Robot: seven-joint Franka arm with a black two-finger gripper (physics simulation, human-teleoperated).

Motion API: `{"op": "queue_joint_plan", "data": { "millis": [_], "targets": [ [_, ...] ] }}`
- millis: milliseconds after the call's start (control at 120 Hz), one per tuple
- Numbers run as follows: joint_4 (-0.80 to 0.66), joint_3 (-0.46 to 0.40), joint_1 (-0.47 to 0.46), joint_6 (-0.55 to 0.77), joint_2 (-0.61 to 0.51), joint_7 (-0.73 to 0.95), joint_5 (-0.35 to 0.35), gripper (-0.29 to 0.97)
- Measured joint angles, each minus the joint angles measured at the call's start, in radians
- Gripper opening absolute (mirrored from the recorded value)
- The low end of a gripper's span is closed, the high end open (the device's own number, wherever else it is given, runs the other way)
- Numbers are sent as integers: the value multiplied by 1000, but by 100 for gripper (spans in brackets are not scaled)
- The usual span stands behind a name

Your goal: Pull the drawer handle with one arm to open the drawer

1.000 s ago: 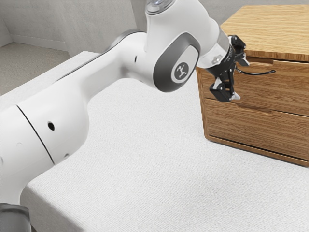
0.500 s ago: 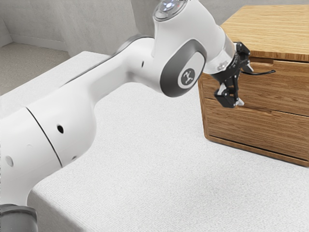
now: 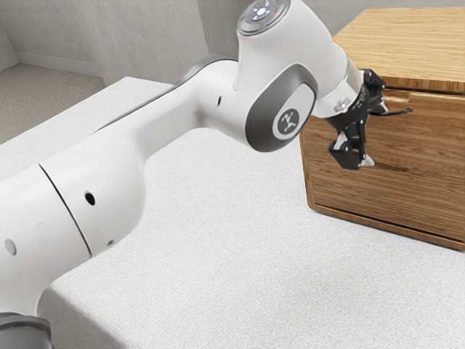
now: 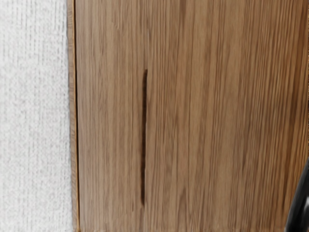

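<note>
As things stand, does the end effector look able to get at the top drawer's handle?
Likely yes: the open end effector sits right at one end of the handle, with nothing between them.

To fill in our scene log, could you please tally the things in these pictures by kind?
Wooden cabinet: 1
Black drawer handle: 1
Gripper: 1
White-covered table: 1
Total: 4

The white arm reaches from the exterior view's left toward its right, elbow raised. Its black hand faces right, with the fingers spread wide, one above the other.
</note>
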Motion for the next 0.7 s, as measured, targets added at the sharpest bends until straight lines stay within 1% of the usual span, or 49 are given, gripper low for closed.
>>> {"op": "queue_joint_plan", "data": {
  "millis": [158, 325, 558, 700],
  "targets": [
    [-42, 3, -21, 0, -29, -5, 0, 68],
    [-147, 2, -29, 0, -112, -10, 4, 68],
    [-281, 9, -68, 4, -234, -14, 7, 68],
    [-330, 10, -89, 12, -275, -16, 7, 68]
  ]
}}
